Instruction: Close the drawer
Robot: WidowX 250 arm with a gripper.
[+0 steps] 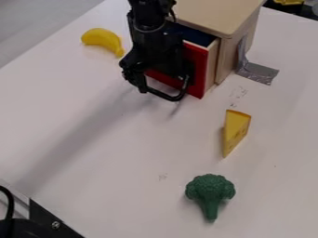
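Note:
The black gripper (152, 58) hangs down at the upper middle, close against the outer face of the drawer's red front (197, 69) and covering much of it. The drawer stands partly out of the light wooden cabinet (223, 16), with a strip of its dark inside and its pale side wall visible. A curved black handle (169, 97) shows low on the front, just below the gripper; whether the two touch is unclear.
A yellow banana (102, 39) lies left of the gripper. Right of centre is a cheese wedge (235, 131), with green broccoli (210, 191) nearer the front. Grey tape (258, 72) runs from the cabinet's side onto the white table (112, 153). Black hardware (46, 221) occupies the lower left corner.

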